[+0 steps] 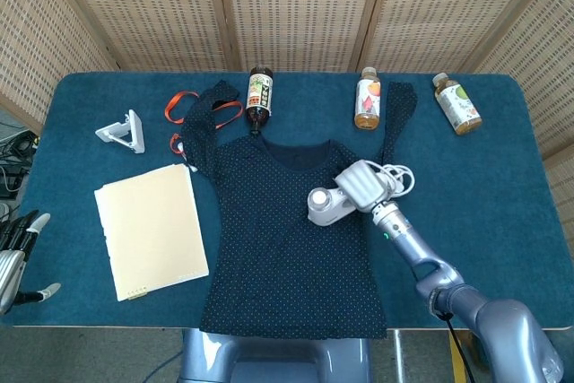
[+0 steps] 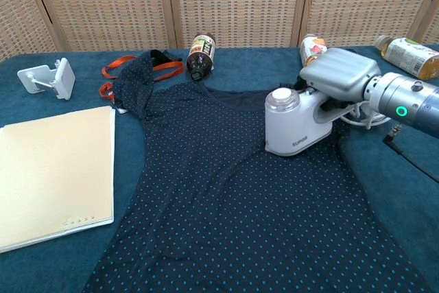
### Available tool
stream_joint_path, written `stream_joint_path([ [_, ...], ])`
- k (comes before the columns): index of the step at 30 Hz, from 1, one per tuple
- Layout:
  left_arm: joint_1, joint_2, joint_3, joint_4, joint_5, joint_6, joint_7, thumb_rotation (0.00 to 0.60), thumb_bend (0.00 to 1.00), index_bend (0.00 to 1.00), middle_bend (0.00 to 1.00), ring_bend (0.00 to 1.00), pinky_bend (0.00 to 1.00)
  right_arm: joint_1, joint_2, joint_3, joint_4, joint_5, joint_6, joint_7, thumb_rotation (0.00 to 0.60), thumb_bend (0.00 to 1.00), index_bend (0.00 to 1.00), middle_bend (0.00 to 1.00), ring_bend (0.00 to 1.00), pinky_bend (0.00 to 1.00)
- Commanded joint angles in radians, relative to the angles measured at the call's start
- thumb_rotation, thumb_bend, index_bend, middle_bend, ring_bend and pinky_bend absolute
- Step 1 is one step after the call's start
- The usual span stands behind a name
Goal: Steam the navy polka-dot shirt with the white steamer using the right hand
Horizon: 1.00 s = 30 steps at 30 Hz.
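One hand at work: the right hand (image 2: pixel 339 73) is wrapped around the handle of the white steamer (image 2: pixel 293 121), which sits base down on the navy polka-dot shirt (image 2: pixel 233 190), on the upper chest area towards the shirt's right-hand sleeve as the cameras see it.
Idle hand: the left hand (image 1: pixel 16 253) hangs off the near left edge of the table, fingers apart and holding nothing.
Progress: steaming looks under way, not finished; nothing in the fabric tells which parts have been treated, so I would guess the lower body, the left side and both sleeves may need passes yet.
Shirt: spread flat in the middle of the table, hem at the near edge, collar pointing away, one sleeve folded up towards each far corner.
Cord: a white cable (image 1: pixel 397 177) is coiled just behind the steamer, beside the right sleeve; it could snag on a long stroke.
Surface: a dark teal cloth-covered table (image 1: pixel 502 177).
Near left: a cream notebook (image 1: pixel 151 229) lies beside the shirt.
Further left: a small white stand (image 1: pixel 123 132) and an orange strap (image 1: pixel 184 105) touching the left sleeve.
Far edge: a dark bottle (image 1: pixel 259 96), an orange-labelled bottle (image 1: pixel 367 99) and a green-labelled bottle (image 1: pixel 456 104), all lying down.
Room: woven cane screens (image 1: pixel 296 6) close off the back.
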<state>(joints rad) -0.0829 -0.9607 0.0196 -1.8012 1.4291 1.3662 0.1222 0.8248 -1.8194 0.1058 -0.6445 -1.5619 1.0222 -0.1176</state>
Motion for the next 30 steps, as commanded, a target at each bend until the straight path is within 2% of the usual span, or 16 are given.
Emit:
stream_joint_path([
  [1, 0.0, -0.001, 0.0, 0.001, -0.001, -0.001, 0.0, 0.6, 0.0, 0.0, 0.0, 0.0, 0.0, -0.002, -0.012, 0.036, 0.029, 0.042, -0.01, -0.005, 0.6, 1.0, 0.7, 0.57, 0.64, 0.89],
  [6, 0.001, 0.0, 0.001, -0.001, 0.0, 0.002, -0.001, 0.6, 0.0, 0.0, 0.0, 0.0, 0.0, 0.0, -0.036, 0.08, 0.031, 0.106, -0.04, -0.028, 0.6, 1.0, 0.7, 0.57, 0.64, 0.89],
  [13, 0.003, 0.004, 0.002, 0.0, 0.001, 0.002, -0.014, 0.6, 0.0, 0.0, 0.0, 0.0, 0.0, 0.0, -0.056, 0.077, 0.002, 0.139, -0.086, -0.11, 0.6, 1.0, 0.7, 0.57, 0.64, 0.89],
  [23, 0.003, 0.005, 0.002, 0.008, 0.001, 0.001, -0.026, 0.6, 0.0, 0.0, 0.0, 0.0, 0.0, 0.001, -0.038, 0.02, -0.154, 0.084, -0.064, -0.132, 0.6, 1.0, 0.7, 0.57, 0.64, 0.89],
  [30, 0.003, 0.004, 0.003, 0.009, 0.005, 0.002, -0.024, 0.6, 0.0, 0.0, 0.0, 0.0, 0.0, 0.001, -0.002, -0.023, -0.323, 0.028, -0.034, -0.156, 0.6, 1.0, 0.7, 0.57, 0.64, 0.89],
])
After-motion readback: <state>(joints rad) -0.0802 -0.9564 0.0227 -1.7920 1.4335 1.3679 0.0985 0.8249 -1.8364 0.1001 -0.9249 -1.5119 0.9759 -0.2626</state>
